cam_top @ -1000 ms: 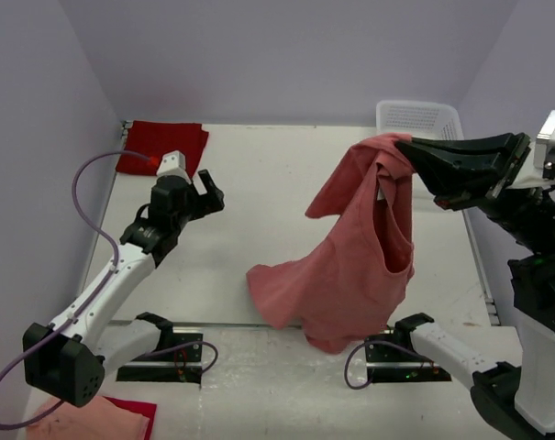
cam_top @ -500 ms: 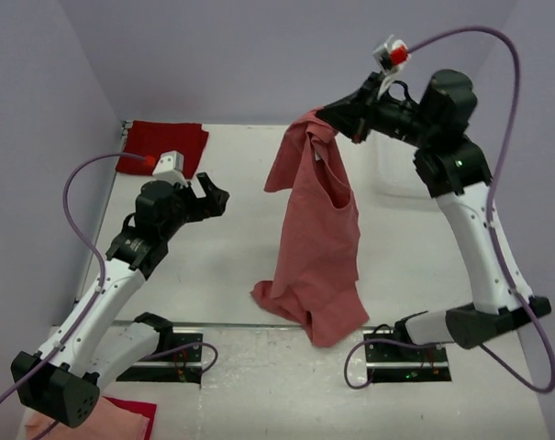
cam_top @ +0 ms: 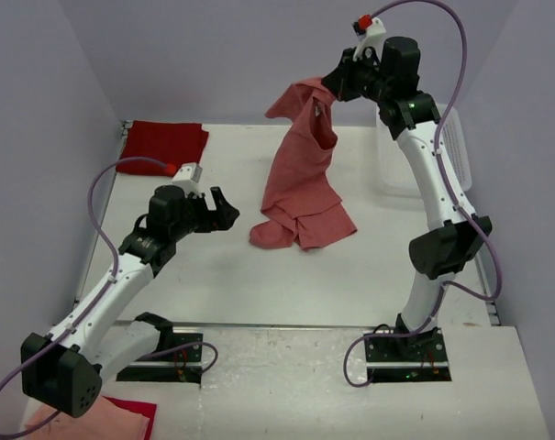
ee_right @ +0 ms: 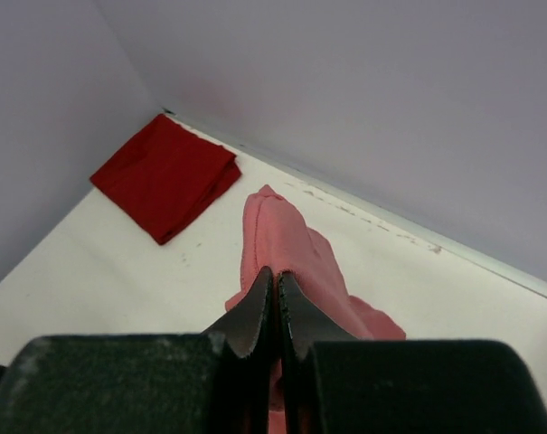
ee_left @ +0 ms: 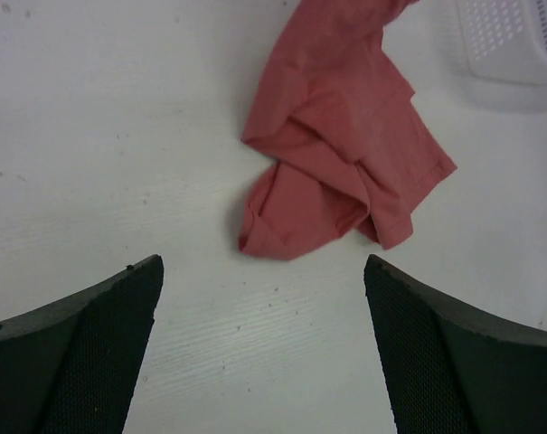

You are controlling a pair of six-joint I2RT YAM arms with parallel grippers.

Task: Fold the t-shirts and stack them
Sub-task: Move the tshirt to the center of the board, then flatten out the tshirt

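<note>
The right hand (cam_top: 336, 88) pinches the salmon t-shirt (cam_top: 300, 174) aloft — hem pooled beyond the wide-open left hand (cam_top: 224, 209).

We find bare table (cam_top: 259, 284) across the lower centre, salmon shirt (cam_top: 300, 174) hanging and pooling at upper centre in our way, crimson shirt (cam_top: 162, 145) upper left, basket (cam_top: 389, 174) upper right.

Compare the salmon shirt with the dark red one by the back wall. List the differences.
The salmon-pink cloth t-shirt hangs unfolded from the shut right hand, its lower end crumpled on the white table. The crimson cloth t-shirt lies folded flat in the far-left corner. The salmon one is gripped, and no hand touches the crimson one. Crimson is the deeper colour. Both are soft red-toned cloth.
</note>
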